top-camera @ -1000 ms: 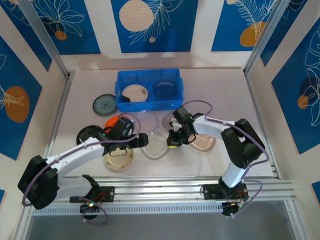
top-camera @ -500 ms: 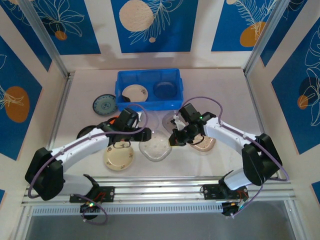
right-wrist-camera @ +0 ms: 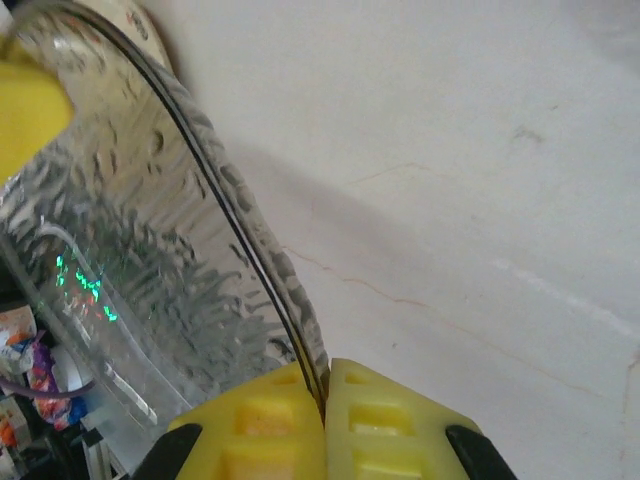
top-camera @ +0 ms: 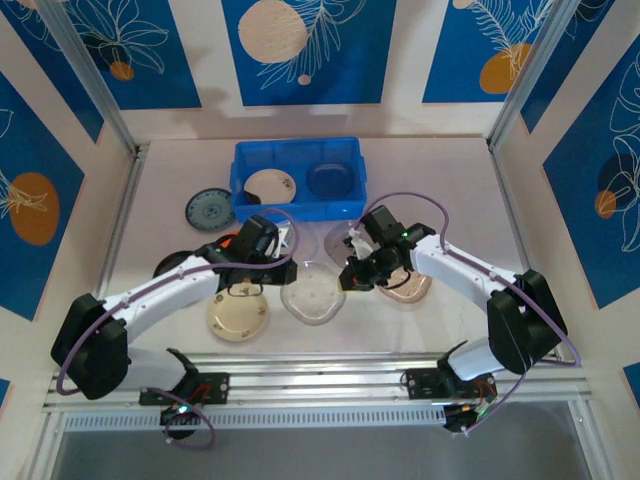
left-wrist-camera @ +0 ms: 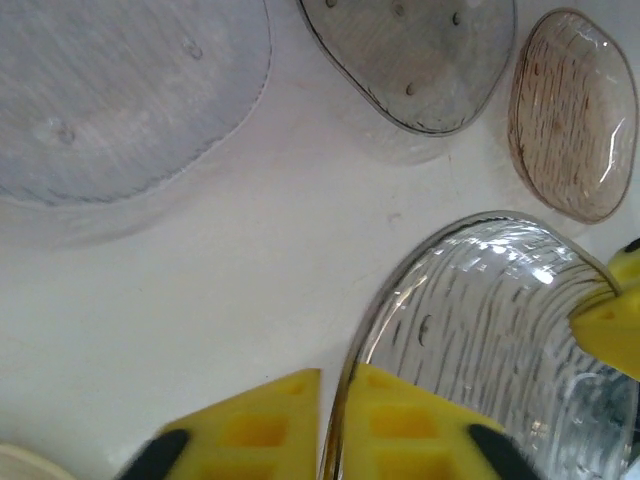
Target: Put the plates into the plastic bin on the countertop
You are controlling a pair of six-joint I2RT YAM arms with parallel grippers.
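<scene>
1. The countertop [top-camera: 450, 200] is lying pale and flat between the blue-patterned panels [top-camera: 300, 50].
2. The left arm [top-camera: 160, 295] and the right arm [top-camera: 460, 265] are reaching in from the near edge towards the middle of the countertop.
3. The plastic bin [top-camera: 297, 147] is sitting at the back centre. It is holding a cream floral plate [top-camera: 270, 185] on its left and a dark translucent plate [top-camera: 329, 179] on its right.
4. Loose plates are lying around the bin:
   - a teal patterned plate [top-camera: 209, 209] just left of the bin
   - a black plate [top-camera: 176, 268] and an orange plate [top-camera: 227, 241], both partly under the left arm
   - a second cream plate [top-camera: 237, 314] near the front
   - a smoky plate [top-camera: 340, 240] in front of the bin
   - a brownish plate [top-camera: 410, 288] partly under the right arm
5. The clear plate [top-camera: 312, 294] is front centre, between the two grippers. It is not touching the countertop.
6. The left gripper [left-wrist-camera: 333, 420] is pinching the clear plate's left rim between its yellow fingers.
7. The right gripper [right-wrist-camera: 325, 410] is pinching the opposite rim, its fingers pressed against the thin edge.
</scene>
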